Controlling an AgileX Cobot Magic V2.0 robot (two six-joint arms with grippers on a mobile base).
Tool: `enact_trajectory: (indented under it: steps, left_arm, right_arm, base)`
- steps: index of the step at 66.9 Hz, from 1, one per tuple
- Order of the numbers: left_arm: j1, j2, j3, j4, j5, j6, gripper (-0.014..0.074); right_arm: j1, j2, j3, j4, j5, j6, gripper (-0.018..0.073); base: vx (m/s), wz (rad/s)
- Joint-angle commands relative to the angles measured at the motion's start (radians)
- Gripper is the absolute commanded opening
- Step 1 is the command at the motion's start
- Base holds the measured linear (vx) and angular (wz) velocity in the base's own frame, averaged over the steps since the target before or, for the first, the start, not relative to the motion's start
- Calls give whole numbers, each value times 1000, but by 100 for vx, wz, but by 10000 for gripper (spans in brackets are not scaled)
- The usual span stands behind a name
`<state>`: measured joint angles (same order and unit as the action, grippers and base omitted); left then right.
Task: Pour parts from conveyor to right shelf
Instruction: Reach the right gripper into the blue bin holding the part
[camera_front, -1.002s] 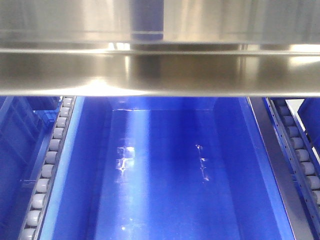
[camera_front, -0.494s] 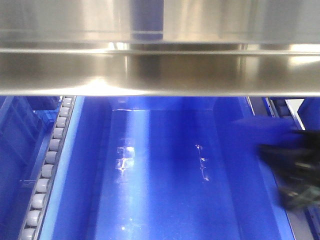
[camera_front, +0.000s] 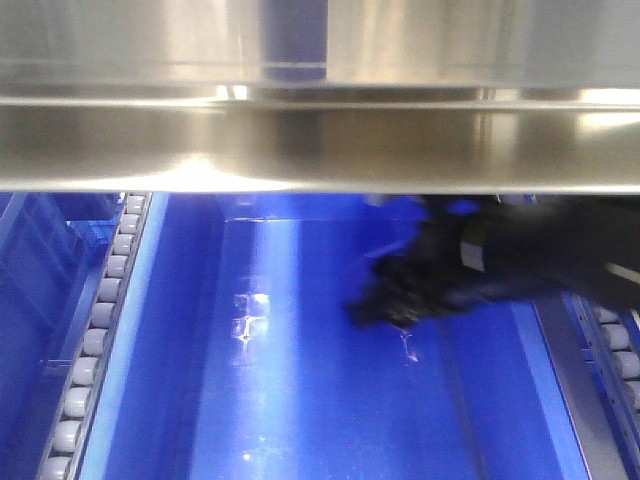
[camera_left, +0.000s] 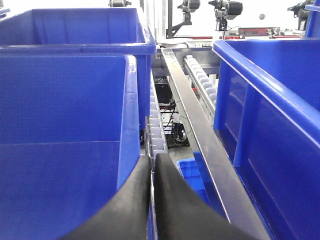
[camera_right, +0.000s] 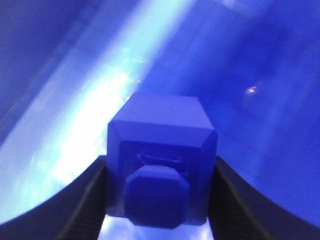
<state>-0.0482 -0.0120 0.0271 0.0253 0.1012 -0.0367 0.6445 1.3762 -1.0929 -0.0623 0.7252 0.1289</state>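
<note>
A blue part (camera_right: 162, 135), a bevelled block with a knob facing the camera, sits clamped between the black fingers of my right gripper (camera_right: 160, 167). In the front view the right gripper (camera_front: 390, 300) reaches in from the right under the right shelf's steel beam (camera_front: 320, 150) and hangs blurred over the large blue bin (camera_front: 300, 400). The bin's glossy inside (camera_right: 260, 60) fills the right wrist view. My left gripper (camera_left: 152, 162) is shut with nothing in it, over a roller lane (camera_left: 156, 125) between two bins. The conveyor is out of view.
Grey roller lanes (camera_front: 100, 320) run along both sides of the bin. In the left wrist view a tall blue bin (camera_left: 65, 125) stands left, another (camera_left: 270, 100) right, with a steel rail (camera_left: 195, 130) between and a small blue crate (camera_left: 185, 175) below.
The right arm has swept in from the right edge to over the middle of the bin; two seconds ago it was out of the front view.
</note>
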Motion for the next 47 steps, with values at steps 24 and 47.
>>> enact_trajectory:
  steps: [24, 47]
  left_arm:
    - [-6, -12, -19, -6, -79, -8, -6]
    - [-6, -12, -19, -6, -79, -8, -6]
  right_arm:
    - [3, 363, -276, 5, 112, 89, 103]
    - [3, 483, -386, 5, 188, 159, 418]
  base:
    - [0, 0]
    - [0, 0]
